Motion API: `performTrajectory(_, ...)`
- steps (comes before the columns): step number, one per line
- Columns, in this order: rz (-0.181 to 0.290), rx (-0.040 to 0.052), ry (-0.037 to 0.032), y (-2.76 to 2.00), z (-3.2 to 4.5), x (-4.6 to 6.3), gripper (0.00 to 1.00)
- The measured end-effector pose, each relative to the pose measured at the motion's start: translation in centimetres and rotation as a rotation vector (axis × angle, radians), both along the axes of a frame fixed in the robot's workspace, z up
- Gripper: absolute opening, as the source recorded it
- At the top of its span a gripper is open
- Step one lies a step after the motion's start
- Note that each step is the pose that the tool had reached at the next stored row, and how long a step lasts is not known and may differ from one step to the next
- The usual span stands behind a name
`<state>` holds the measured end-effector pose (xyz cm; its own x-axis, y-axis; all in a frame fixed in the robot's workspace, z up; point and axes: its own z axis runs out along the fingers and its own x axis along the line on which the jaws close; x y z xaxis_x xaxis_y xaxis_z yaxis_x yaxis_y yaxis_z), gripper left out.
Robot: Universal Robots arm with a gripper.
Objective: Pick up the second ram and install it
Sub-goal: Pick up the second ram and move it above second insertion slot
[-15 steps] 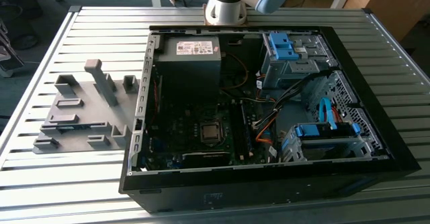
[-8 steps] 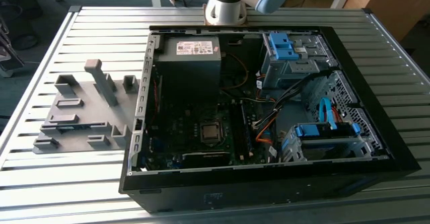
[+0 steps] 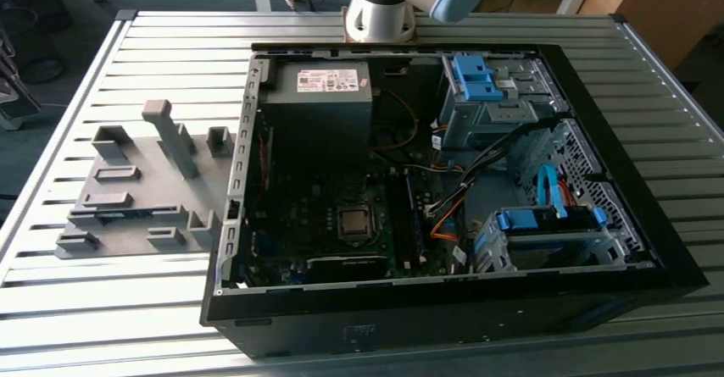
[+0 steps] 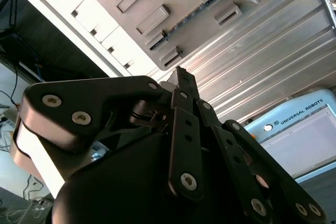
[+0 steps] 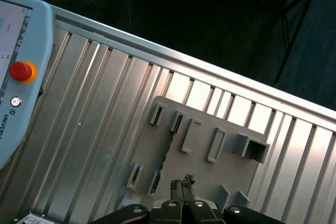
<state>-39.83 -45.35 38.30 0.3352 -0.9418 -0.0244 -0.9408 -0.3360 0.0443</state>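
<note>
First wrist view, hand (image 5: 182,181) closed, hovering above grey fixture plate (image 5: 198,169)

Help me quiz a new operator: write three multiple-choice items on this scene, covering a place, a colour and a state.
1. Where is the grey fixture plate? A on the floor; B on the exterior view's left of the computer case; C on top of the case.
2. What colour are the drive brackets? A blue; B yellow; C white.
3. The computer case is: A shut; B open, motherboard showing; C upside down.
B: the plate lies beside the case's wall. A: both brackets are blue. B: the inside is in plain sight.
</note>
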Motion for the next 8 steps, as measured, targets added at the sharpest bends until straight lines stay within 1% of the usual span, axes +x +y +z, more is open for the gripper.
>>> performTrajectory(1,-0.002,0.0000,0.0000,0.00,0.00,0.00,0.11)
performTrajectory(5,-0.080,-0.0001,-0.0003,0.00,-0.12,0.00,0.11)
performTrajectory(6,-0.129,-0.0001,-0.0005,0.05,-0.24,0.00,0.11)
performTrajectory(8,-0.152,0.0002,-0.0014,0.06,-0.37,-0.01,0.11)
